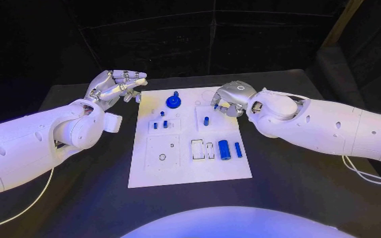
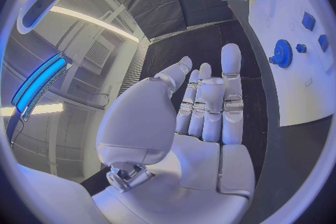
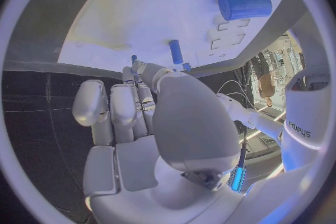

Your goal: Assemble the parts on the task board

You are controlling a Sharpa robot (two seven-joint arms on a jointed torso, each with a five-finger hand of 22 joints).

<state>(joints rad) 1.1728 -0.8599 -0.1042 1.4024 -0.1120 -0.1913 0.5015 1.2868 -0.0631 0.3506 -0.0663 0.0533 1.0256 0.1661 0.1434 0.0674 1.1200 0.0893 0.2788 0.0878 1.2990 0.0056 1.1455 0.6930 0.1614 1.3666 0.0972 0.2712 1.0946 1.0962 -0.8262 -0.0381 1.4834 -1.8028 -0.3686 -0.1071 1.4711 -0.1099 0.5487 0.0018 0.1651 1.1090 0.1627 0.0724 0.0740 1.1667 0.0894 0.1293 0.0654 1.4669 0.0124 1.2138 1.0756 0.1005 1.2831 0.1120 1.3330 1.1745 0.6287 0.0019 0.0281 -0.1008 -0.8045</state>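
The white task board (image 1: 190, 166) lies mid-table. A blue gear (image 1: 173, 102) stands near its far edge, with small blue pegs (image 1: 164, 123) below it and another peg (image 1: 206, 121) to the right. A thick blue cylinder (image 1: 224, 149) and a thin one (image 1: 238, 149) lie at the board's right side. My right hand (image 1: 232, 97) hovers over the far right corner, fingers curled, pinching a small blue pin (image 3: 134, 59) at its fingertips. My left hand (image 1: 118, 88) is raised beyond the board's far left corner, fingers extended and holding nothing; from its wrist the gear (image 2: 283, 53) is visible.
Outlined rectangular slots (image 1: 197, 149) and a round hole (image 1: 162, 157) mark the board's near half. Black table (image 1: 301, 188) surrounds the board. A white cable (image 1: 359, 173) hangs by my right arm.
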